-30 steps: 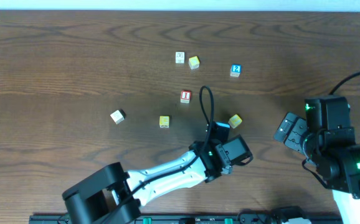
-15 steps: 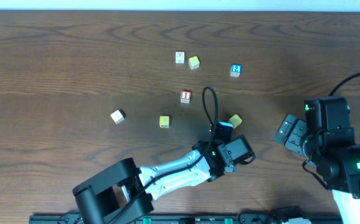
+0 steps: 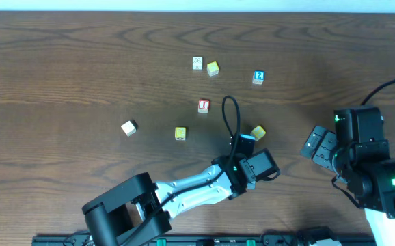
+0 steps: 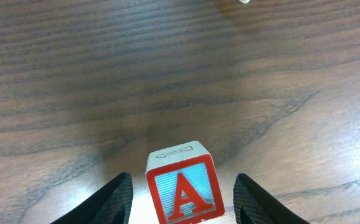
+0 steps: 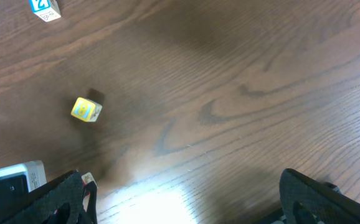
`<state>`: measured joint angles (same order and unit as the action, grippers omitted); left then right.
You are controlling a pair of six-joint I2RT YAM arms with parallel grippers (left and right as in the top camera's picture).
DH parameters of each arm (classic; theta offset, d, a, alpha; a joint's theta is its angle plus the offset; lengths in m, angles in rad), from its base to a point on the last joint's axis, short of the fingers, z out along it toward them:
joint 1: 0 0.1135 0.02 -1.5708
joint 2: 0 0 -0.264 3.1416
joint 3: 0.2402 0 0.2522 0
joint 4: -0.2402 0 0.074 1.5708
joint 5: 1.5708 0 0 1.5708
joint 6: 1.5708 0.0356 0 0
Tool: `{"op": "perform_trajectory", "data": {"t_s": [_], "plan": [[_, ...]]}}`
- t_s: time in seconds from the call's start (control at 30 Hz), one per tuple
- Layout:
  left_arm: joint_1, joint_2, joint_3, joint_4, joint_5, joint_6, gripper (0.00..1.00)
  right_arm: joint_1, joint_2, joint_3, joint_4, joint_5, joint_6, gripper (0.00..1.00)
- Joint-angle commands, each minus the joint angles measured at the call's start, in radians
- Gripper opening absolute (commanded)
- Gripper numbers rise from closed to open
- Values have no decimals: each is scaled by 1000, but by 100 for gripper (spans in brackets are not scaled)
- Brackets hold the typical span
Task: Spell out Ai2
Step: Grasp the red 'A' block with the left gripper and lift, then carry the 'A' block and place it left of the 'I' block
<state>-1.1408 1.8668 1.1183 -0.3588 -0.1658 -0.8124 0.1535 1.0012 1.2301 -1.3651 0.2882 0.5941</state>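
A red-framed block with a red letter A (image 4: 185, 190) stands on the wood table between the fingers of my left gripper (image 4: 182, 178), which is open with a gap on each side. In the overhead view the left gripper (image 3: 244, 143) covers this block. A red-and-white I block (image 3: 203, 106) lies up and left of it, and a blue 2 block (image 3: 258, 77) lies farther back; the 2 also shows in the right wrist view (image 5: 43, 8). My right gripper (image 3: 315, 144) (image 5: 186, 202) is open and empty at the right.
Other blocks lie scattered: a yellow one (image 3: 258, 132) (image 5: 86, 109) just right of the left gripper, a yellow one (image 3: 180, 133), a white one (image 3: 128, 128), and a white (image 3: 197, 63) and yellow (image 3: 213, 67) pair at the back.
The left gripper has shifted slightly to the right over the A block, then held still. The right arm has not moved.
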Motion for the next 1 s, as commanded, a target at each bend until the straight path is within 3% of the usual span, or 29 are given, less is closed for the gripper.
{"op": "perform_trajectory", "data": {"t_s": [0.0,0.47,0.67,0.97], "plan": [[2,18,11,-2,-27,4,44,-8,-5,1,-1,15,-8,99],[2,19,11,-40,-66,6,33,-8,-5,1,-8,15,-8,99],[3,18,12,-65,-71,74,27,-8,-5,1,-8,15,-8,99],[11,-26,106,-233,-186,153,29,-8,-5,1,-7,15,-8,99]]}}
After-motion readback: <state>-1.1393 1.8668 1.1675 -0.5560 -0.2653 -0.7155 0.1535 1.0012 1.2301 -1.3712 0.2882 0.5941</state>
